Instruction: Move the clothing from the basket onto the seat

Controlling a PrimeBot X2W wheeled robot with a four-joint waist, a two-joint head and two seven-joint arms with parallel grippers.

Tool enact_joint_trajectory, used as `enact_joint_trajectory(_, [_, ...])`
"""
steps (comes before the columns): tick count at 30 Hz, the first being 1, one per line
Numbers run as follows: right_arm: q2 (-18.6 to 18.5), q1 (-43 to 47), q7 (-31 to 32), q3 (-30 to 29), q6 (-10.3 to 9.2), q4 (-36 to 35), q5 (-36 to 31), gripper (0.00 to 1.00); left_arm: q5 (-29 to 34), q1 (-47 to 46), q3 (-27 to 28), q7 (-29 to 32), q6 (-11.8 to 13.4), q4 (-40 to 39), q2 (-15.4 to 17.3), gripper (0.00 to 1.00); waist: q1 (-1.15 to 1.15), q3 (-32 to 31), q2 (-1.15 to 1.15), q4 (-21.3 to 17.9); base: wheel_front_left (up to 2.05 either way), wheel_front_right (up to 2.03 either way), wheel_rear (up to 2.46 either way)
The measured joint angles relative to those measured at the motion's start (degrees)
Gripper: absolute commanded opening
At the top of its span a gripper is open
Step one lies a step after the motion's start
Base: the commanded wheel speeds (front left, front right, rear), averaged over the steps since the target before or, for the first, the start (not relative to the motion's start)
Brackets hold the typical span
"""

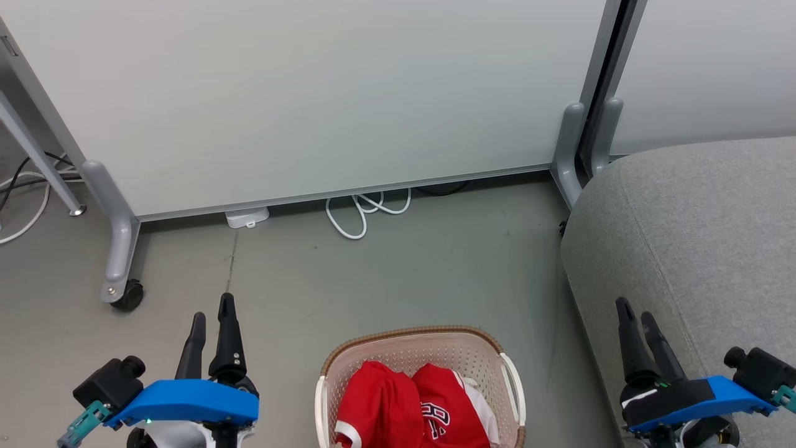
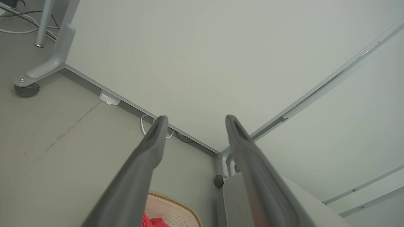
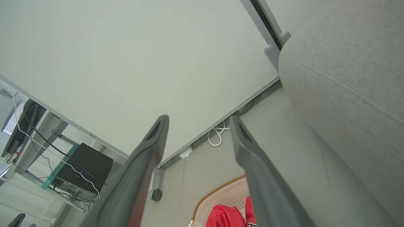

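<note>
Clothing: red clothing (image 1: 404, 404) with white trim lies bunched inside the basket, at 6 o'clock in the head view. Part of some black-and-white lettering shows on the piece toward 3 o'clock.
Basket: the cream perforated basket (image 1: 413, 337) with a brown rim stands on the floor (image 1: 385, 274), and the bottom edge of the head view cuts it off. A white handle shows on each side.
Seat: the grey fabric seat (image 1: 703, 236) fills the 3 to 5 o'clock part of the head view. It is near the basket, with a strip of floor between them, and nothing red lies on the part in view.
Left fingers: the left fingers (image 1: 228, 336) are at 7 o'clock in the head view and point toward 12. They are spread with nothing between them; the left wrist view shows a clear gap. They are apart from the basket, on its 9 o'clock side.
Right fingers: the right fingers (image 1: 628, 342) are at 5 o'clock in the head view, in front of the seat's edge. They are spread and hold nothing, and the right wrist view shows the gap.
Backdrop: a pale wheeled panel (image 1: 311, 93) stands at 12 o'clock, with a white cable (image 1: 360, 218) looped on the floor under its lower edge.
</note>
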Motion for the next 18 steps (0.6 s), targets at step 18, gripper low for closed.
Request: enact_joint_trajectory(18, [-0.08,-0.12,-1.92,1.23,0.00,-0.01,-11.41,1.00,13.00,0.01,-1.89,-2.93,-0.04,-0.15,0.10,1.00,0.00,-0.16,0.00,-0.17,0.00,0.00,0.00])
